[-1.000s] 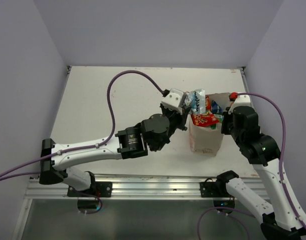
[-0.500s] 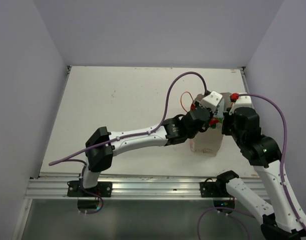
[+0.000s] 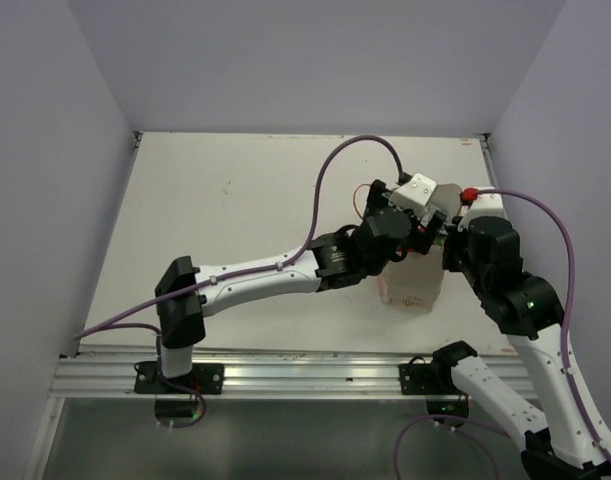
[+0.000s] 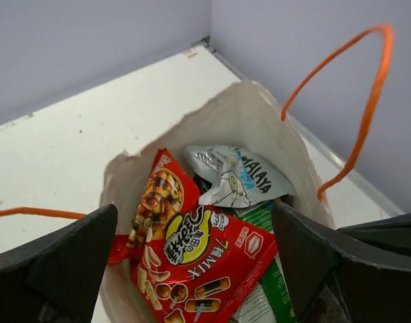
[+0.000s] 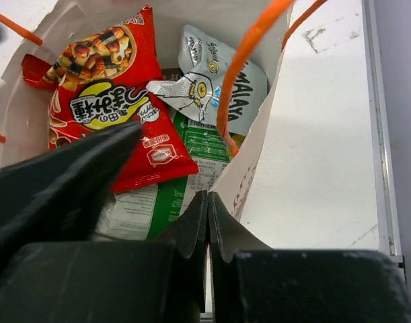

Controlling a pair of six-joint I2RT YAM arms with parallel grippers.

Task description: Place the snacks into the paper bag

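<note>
Over the mouth of the paper bag (image 4: pixel 252 114), the left fingers (image 4: pixel 50 262) stand spread wide and hold nothing. Between them, down inside the bag, lie the snacks: a red packet (image 4: pixel 205 262) on top, a silver-blue packet (image 4: pixel 235 178) against the far wall and a green packet (image 5: pixel 205 148) underneath. The right fingers (image 5: pixel 192 229) are pressed together on the bag's rim, pinching the paper, with an orange-red string handle (image 5: pixel 239 74) arching just above them. The bag stands upright on the right part of the white surface (image 3: pixel 235 200), which shows a few faint scuffs. Pale lavender walls (image 3: pixel 315 60) close in three sides, and a metal rail (image 3: pixel 305 375) runs along the near edge.
</note>
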